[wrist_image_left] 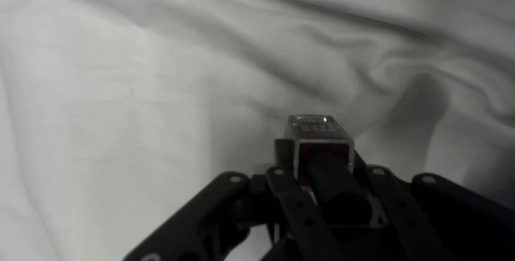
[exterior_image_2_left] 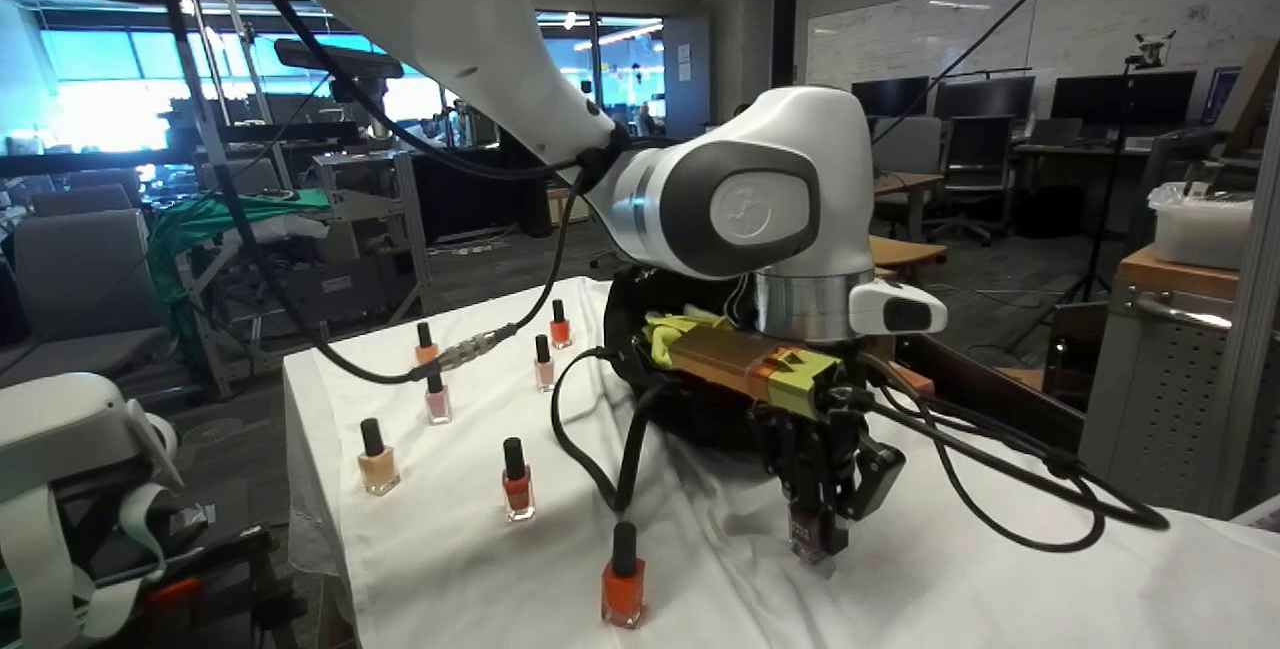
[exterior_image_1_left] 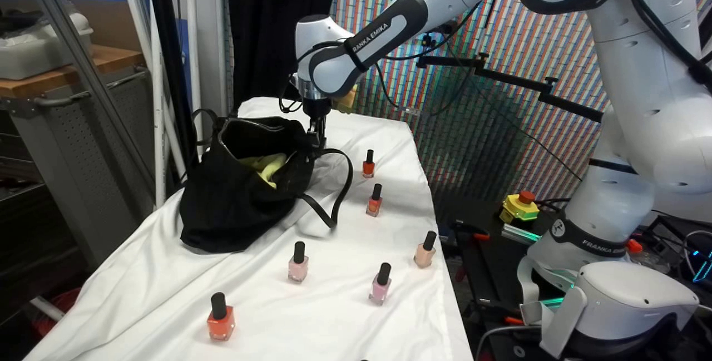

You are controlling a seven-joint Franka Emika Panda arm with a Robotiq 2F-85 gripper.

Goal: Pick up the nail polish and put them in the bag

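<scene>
Gripper (exterior_image_2_left: 820, 526) is clasping dark bottle (wrist_image_left: 318, 128) beside bag (exterior_image_1_left: 236, 205); seven other bottles (exterior_image_2_left: 623, 587) are standing on cloth (exterior_image_1_left: 311, 327) awaiting bagging, none showing inside.

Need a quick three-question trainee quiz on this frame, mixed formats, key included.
1. True or false: the tool is open, holding nothing.
2. Besides black, which colour shows inside the opening of the black bag?
A. Blue
B. Yellow-green
C. Red
3. Count the nail polish bottles standing on the white cloth, leaving out any the tool may hold.

Key
1. False: it is shut on a dark-looking bottle.
2. B
3. Seven
</scene>
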